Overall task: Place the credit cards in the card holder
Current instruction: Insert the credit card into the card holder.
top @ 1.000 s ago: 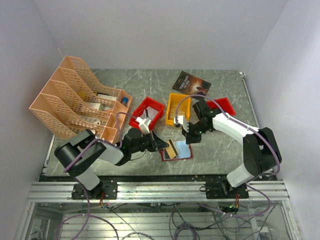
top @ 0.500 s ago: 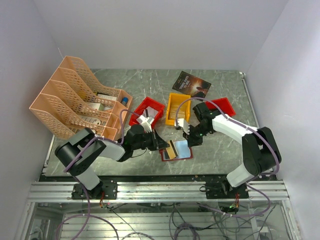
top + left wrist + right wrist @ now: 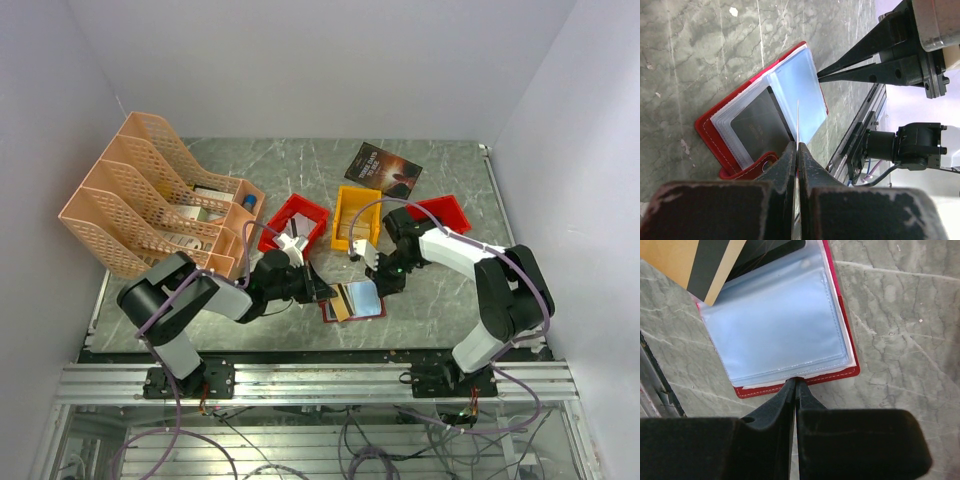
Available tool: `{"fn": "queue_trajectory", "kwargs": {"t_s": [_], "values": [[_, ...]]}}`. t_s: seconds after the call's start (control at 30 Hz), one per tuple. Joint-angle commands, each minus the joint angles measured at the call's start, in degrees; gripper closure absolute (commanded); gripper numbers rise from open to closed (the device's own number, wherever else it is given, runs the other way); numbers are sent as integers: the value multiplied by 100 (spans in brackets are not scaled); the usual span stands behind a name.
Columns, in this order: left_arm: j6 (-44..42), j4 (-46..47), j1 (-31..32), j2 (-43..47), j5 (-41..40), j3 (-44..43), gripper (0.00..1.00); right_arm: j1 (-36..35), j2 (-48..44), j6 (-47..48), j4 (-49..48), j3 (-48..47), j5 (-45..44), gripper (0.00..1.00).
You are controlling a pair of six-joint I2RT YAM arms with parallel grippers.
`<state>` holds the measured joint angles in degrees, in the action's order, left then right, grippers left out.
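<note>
Grey veined table (image 3: 250, 160) boxed by white walls; peach file rack (image 3: 150, 200) at the left, red bin (image 3: 298, 201) and yellow bin (image 3: 340, 215) mid-table, dark booklet (image 3: 383, 167) further back. Open near the front edge, between the arms: card holder (image 3: 365, 298), red cover down, pale bluish sleeves fanned upward, dark card (image 3: 762, 125) showing under one of them (plainest from the left wrist). Clamped edge-on in the left gripper (image 3: 797, 145): one credit card (image 3: 670, 255), tan with a dark stripe, hovering just over the sleeves and not yet in a pocket. Shut at the free edge of the top sleeve: right gripper (image 3: 796, 381), seemingly nipping it to hold the pocket open. Light, stiff, slick plastic, so likely to skate or swivel in the jaws if pushed crooked; best held by a short end, leading edge free. Thin too, so hard to lift off a flat table if dropped. Limp, glossy sleeves, apt to buckle; better steadied at the rim beside the pocket mouth than pressed flat.
</note>
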<state>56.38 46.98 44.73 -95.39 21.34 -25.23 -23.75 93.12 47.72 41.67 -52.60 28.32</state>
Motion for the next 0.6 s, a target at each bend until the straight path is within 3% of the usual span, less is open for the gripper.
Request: {"fn": "queue_trajectory", "kwargs": {"t_s": [0.0,0.37,0.57], "values": [[-26,176,-39,-87,177,-117,93,-16,135,-51,-19,4,-104,96],[267,994,-41,-495,265,6,93,-21,260,-94,-7,-3,-176,95],[215,765,-35,-480,139,18,93,-18,283,-97,0,-13,-174,95]]}}
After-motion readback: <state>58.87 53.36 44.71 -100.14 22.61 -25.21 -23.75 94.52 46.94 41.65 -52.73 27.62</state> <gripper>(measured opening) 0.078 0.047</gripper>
